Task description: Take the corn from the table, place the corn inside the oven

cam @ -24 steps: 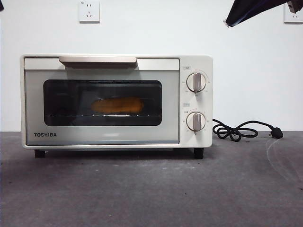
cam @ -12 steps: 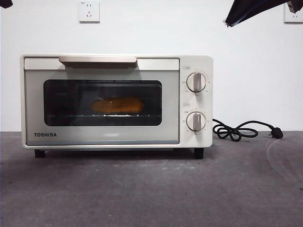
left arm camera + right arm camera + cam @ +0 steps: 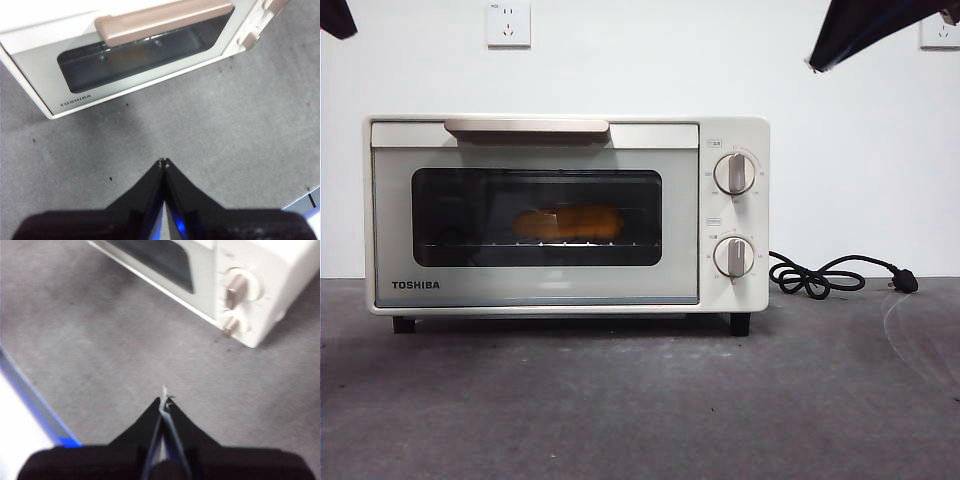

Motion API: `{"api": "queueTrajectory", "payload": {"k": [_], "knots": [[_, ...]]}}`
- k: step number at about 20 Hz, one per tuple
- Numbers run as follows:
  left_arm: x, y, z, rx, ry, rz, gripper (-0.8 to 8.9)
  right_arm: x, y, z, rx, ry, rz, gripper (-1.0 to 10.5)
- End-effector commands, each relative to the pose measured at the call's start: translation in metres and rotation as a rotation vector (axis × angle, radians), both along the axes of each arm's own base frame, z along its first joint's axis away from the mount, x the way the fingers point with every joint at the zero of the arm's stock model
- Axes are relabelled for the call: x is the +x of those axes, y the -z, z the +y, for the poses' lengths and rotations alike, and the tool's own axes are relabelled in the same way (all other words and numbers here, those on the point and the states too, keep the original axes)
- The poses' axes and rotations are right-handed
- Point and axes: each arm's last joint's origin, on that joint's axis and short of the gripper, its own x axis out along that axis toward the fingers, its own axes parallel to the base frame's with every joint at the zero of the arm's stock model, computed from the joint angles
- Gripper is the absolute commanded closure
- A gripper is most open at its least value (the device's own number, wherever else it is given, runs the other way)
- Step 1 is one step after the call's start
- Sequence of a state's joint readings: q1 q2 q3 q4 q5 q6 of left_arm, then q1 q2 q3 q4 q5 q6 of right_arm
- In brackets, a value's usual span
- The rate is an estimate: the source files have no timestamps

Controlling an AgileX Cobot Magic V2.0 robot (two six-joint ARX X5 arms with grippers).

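Corn sits inside the closed oven, on its rack behind the glass.
Your left gripper and right gripper hang above the table before the oven, both pressed together, empty.

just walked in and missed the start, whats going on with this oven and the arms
Nothing is being handled right now. The corn already lies on the rack inside the oven, seen through the dark window, and the oven door is closed. The left pincer and the right pincer both hang shut and empty above the bare table in front of the oven. In the front view the arms show only as dark tips at the top corners.
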State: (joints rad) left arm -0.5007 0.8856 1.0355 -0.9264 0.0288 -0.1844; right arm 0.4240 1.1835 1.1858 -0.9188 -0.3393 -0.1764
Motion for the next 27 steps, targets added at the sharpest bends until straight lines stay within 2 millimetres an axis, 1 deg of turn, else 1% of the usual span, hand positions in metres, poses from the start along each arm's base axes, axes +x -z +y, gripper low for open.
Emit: {"api": "queueTrajectory", "payload": {"k": [1, 5, 8, 9, 12, 13, 15, 16, 17, 19, 21, 23, 25, 27], "knots": [[0.001, -0.001, 0.002, -0.007, -0.022, -0.015, 8.17, 0.002, -0.001, 0.000, -0.030, 0.022, -0.023, 9.6], [-0.007, -0.008, 0.013, -0.024, -0.040, -0.068, 8.17, 0.003, 0.000, -0.002, -0.074, 0.060, -0.043, 9.6], [-0.019, -0.017, 0.027, -0.050, -0.094, -0.146, 8.17, 0.004, 0.000, -0.003, -0.104, 0.085, -0.056, 9.6], [-0.025, -0.022, 0.035, -0.069, -0.141, -0.197, 8.17, 0.004, 0.000, -0.003, -0.118, 0.097, -0.063, 9.6], [-0.046, -0.037, 0.061, -0.179, -0.381, -0.350, 8.17, 0.005, 0.000, -0.004, -0.142, 0.118, -0.074, 9.6], [-0.055, -0.043, 0.068, -0.183, -0.451, -0.427, 8.17, 0.005, 0.000, -0.004, -0.144, 0.120, -0.074, 9.6], [-0.068, -0.050, 0.076, -0.218, -0.551, -0.573, 8.17, 0.005, 0.000, -0.004, -0.144, 0.119, -0.075, 9.6], [-0.074, -0.051, 0.078, -0.231, -0.574, -0.674, 8.17, 0.005, 0.000, -0.004, -0.144, 0.120, -0.074, 9.6], [-0.077, -0.047, 0.079, -0.240, -0.572, -0.765, 8.17, 0.005, 0.000, -0.004, -0.144, 0.120, -0.074, 9.6], [-0.080, -0.030, 0.078, -0.284, -0.541, -0.944, 8.17, 0.005, 0.000, -0.004, -0.144, 0.120, -0.074, 9.6], [-0.076, -0.003, 0.077, -0.333, -0.453, -1.075, 8.17, 0.005, 0.000, -0.004, -0.144, 0.120, -0.074, 9.6], [-0.067, 0.029, 0.076, -0.354, -0.400, -1.162, 8.17, 0.005, 0.000, -0.004, -0.144, 0.119, -0.075, 9.6], [-0.058, 0.061, 0.077, -0.355, -0.401, -1.167, 8.17, 0.005, 0.000, -0.004, -0.144, 0.120, -0.074, 9.6], [-0.048, 0.096, 0.078, -0.339, -0.424, -1.090, 8.17, 0.005, 0.000, -0.004, -0.144, 0.120, -0.074, 9.6]]}}
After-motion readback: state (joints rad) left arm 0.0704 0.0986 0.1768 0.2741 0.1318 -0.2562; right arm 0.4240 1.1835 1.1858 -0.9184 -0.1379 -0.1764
